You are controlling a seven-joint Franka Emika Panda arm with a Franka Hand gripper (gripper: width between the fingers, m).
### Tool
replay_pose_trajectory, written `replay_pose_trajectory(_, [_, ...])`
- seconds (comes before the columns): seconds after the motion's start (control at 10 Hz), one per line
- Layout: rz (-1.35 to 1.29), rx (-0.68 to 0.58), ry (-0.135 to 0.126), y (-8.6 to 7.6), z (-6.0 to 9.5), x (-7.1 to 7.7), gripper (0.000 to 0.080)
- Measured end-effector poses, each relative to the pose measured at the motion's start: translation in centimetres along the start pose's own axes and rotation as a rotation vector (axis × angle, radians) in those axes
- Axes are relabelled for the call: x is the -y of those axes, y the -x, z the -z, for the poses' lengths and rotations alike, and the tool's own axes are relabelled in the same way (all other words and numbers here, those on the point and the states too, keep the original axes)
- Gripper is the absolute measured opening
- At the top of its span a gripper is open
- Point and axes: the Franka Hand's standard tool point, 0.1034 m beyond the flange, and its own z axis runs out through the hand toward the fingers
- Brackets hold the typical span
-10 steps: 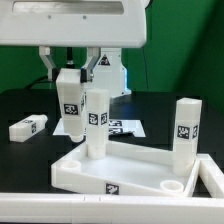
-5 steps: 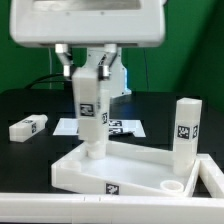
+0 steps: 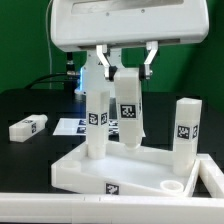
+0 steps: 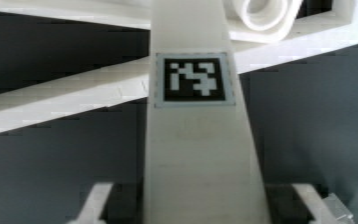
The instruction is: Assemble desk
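My desk top (image 3: 75, 172) is a white rimmed tray lying flat on the black table (image 3: 20, 105). A tagged standing leg (image 3: 94, 120) rises from it, and an end leg (image 3: 185, 130) stands toward the exterior view's right. A loose leg (image 3: 30, 127) lies on the table. My gripper (image 3: 128, 72) is partly closed, clamping the top of the held leg (image 3: 130, 115), which is slightly tilted with its foot in the air above the tray.

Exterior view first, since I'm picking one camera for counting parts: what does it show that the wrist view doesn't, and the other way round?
Exterior view only: two upright legs standing at the desk top, a loose leg lying on the table, and the marker board.
Wrist view only: no extra object, just a close, face-on look at the tag on the held leg.
Both: the hand gripping the held leg above the desk top.
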Motion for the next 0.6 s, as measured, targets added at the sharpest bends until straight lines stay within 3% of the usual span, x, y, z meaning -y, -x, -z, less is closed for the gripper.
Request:
replay_pose_trajectory(0.1, [0.003,0.000,0.000,0.1,-0.1,0.2,0.0290])
replay_pose_trajectory(0.2, [0.026,0.001,-0.002,0.5,-0.4,1.6,0.0290])
replay_pose_trajectory(0.4, [0.074,-0.007,-0.007,-0.4,-1.5,4.4,0.0290])
replay_pose_trajectory(0.6, [0.076,-0.015,-0.013,-0.9,-1.6,5.0,0.0290])
